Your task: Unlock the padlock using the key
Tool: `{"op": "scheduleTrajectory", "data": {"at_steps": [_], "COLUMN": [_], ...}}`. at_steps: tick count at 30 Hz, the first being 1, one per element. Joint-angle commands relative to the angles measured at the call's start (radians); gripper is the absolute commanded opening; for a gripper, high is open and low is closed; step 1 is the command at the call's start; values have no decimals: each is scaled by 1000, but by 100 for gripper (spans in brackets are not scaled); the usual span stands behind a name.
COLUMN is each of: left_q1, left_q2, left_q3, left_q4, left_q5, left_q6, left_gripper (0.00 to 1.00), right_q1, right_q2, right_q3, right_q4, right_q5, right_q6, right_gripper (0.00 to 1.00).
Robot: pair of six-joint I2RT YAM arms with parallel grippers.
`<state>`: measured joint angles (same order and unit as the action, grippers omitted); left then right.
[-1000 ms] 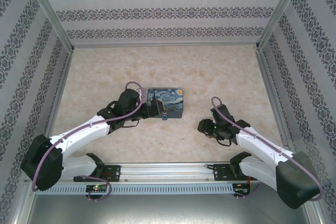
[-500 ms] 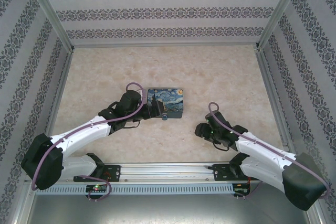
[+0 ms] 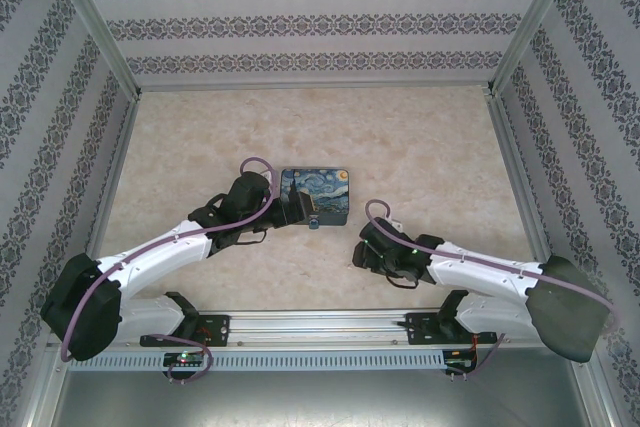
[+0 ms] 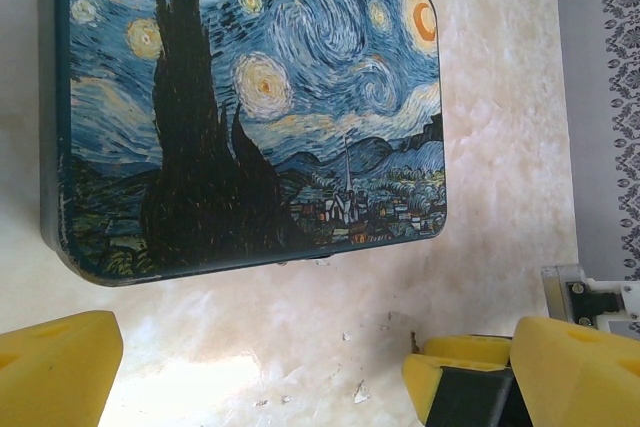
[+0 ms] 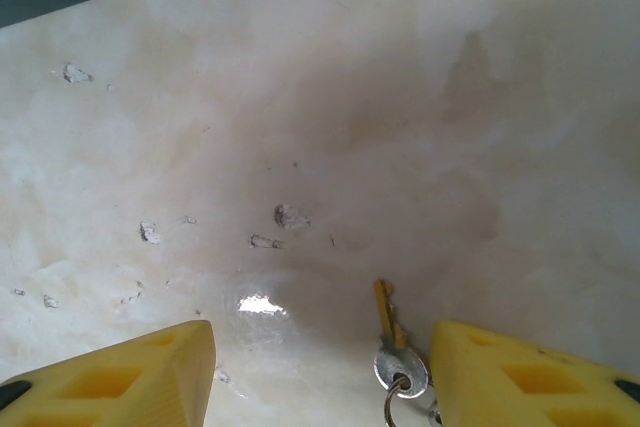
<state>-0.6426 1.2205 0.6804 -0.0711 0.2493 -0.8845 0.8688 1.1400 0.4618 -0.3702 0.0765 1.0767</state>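
Since the earlier frame, the right gripper [image 3: 366, 255] has swung left across the table [image 3: 420, 137], closer to the case [image 3: 325, 193]. The left arm has not shifted.

Right gripper [image 5: 320, 382]: fingers wide apart, holding nothing. The key [image 5: 386, 313] lies flat on the table between them, close beside the right-hand finger [image 5: 530, 377] in the wrist view. Its brass blade points away from the camera, and its silver head carries a ring [image 5: 392, 409].

Left gripper [image 3: 286, 209]: sits at the case's left end. In its wrist view the left gripper [image 4: 310, 377] has its fingers spread, with the case [image 4: 250, 97] just beyond the tips.

Padlock [image 3: 313, 224]: at the case's near edge, well apart from the key.
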Motion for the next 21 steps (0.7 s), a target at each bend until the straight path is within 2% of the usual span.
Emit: {"op": "scheduleTrajectory", "data": {"at_steps": [1, 13, 21], "left_q1": [-15, -15, -15], "left_q2": [-7, -21, -24], "left_q3": [-3, 5, 12], "left_q4": [-18, -40, -46], "left_q5": [-20, -10, -12], "left_q6": [4, 20, 22], "left_gripper": [100, 100, 100], "right_q1": [9, 4, -17], "right_q2": [7, 63, 81], "right_q3": [44, 96, 81], "right_q4": [-70, -174, -147], "right_q5": [46, 37, 5], "right_q6": [-40, -208, -249], "right_gripper": [59, 51, 47]}}
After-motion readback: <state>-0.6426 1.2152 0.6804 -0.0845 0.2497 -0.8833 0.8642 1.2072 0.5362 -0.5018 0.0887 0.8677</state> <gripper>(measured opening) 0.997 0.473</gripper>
